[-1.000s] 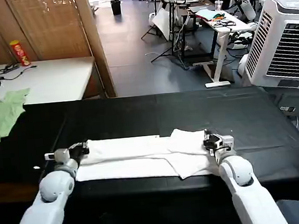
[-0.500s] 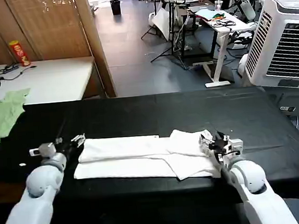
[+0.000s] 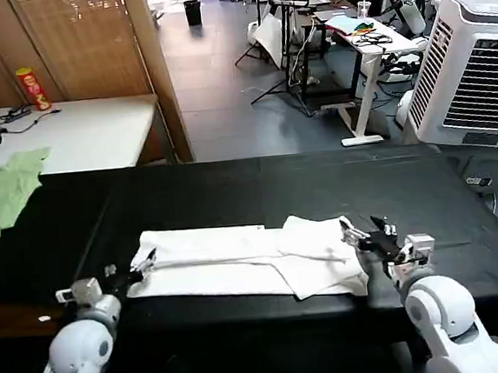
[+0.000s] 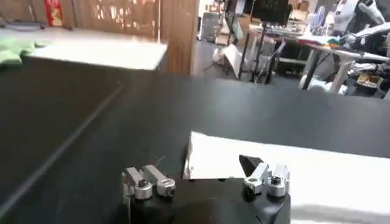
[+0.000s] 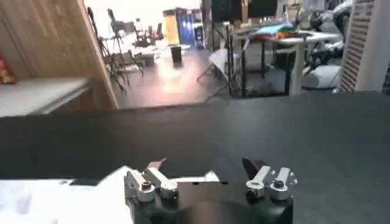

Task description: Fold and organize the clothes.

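Note:
The clothes are one white T-shirt (image 3: 238, 262), folded into a long strip across the near part of the black table (image 3: 232, 192), plain side up. A looser flap lies on its right end. My left gripper (image 3: 127, 267) hovers open just off the shirt's left end. In the left wrist view the left gripper (image 4: 207, 178) holds nothing and the shirt's corner (image 4: 292, 173) lies on the table just beyond it. My right gripper (image 3: 366, 230) stands open at the shirt's right end. In the right wrist view the right gripper (image 5: 207, 178) is empty, with the white cloth (image 5: 61, 198) beside one finger.
A light green garment (image 3: 1, 195) drapes over the far left corner, beside a white table (image 3: 96, 130) with a red can (image 3: 33, 87) and cables. A wooden partition (image 3: 155, 64) stands behind. A white cooler unit (image 3: 474, 71) stands to the right. The far half of the black table is bare.
The right gripper has lifted from the shirt's right end and moved slightly outward, and the left gripper has come in close to the shirt's left end. The shirt stays flat where it lay.

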Motion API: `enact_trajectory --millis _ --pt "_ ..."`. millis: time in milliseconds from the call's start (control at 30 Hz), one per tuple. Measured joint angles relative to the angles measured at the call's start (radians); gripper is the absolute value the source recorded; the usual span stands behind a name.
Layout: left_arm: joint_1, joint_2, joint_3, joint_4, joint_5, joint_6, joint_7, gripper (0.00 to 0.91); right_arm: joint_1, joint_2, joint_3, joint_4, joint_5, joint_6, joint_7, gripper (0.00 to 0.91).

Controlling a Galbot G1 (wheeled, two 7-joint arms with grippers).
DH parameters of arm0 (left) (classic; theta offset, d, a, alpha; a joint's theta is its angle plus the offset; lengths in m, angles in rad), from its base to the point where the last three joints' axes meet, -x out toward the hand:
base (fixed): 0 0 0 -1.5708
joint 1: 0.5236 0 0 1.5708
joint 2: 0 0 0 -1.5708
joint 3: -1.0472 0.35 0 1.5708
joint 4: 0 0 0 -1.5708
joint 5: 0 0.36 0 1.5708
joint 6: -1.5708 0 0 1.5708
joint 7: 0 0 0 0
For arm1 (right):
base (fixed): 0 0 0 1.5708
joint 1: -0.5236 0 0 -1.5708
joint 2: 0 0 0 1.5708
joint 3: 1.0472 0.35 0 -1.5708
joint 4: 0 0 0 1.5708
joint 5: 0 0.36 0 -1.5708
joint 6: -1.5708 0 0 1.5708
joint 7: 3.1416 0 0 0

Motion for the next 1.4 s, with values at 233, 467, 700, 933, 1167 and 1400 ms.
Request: enact_trajectory --millis 233,467,700,933,1167,1400 --pt "0.029 -0.025 0.002 -0.002 0.03 0.0 0.001 0.273 -0.002 0.002 0.0 0.017 0.001 0.001 -0.004 0.878" --pt "0.02 -0.044 0.007 0.005 0.007 0.014 0.002 0.01 -0.002 0.001 0.005 0.025 0.001 0.002 -0.006 0.878" --pt "0.01 -0.035 0.004 0.008 -0.043 0.048 0.01 0.0 -0.005 0.001 0.017 0.035 0.0 0.003 -0.007 0.878" --pt "0.033 0.011 -0.014 0.009 0.239 -0.022 0.043 0.0 -0.019 0.005 0.033 0.042 -0.001 0.003 -0.006 0.878" --pt "0.065 0.131 -0.104 0.046 0.413 -0.102 0.048 0.0 -0.03 0.023 0.03 0.056 -0.002 0.003 -0.004 0.878" --pt "0.081 0.195 -0.142 0.035 0.493 -0.115 0.042 0.0 -0.041 0.041 0.032 0.063 -0.003 0.005 -0.003 0.878"
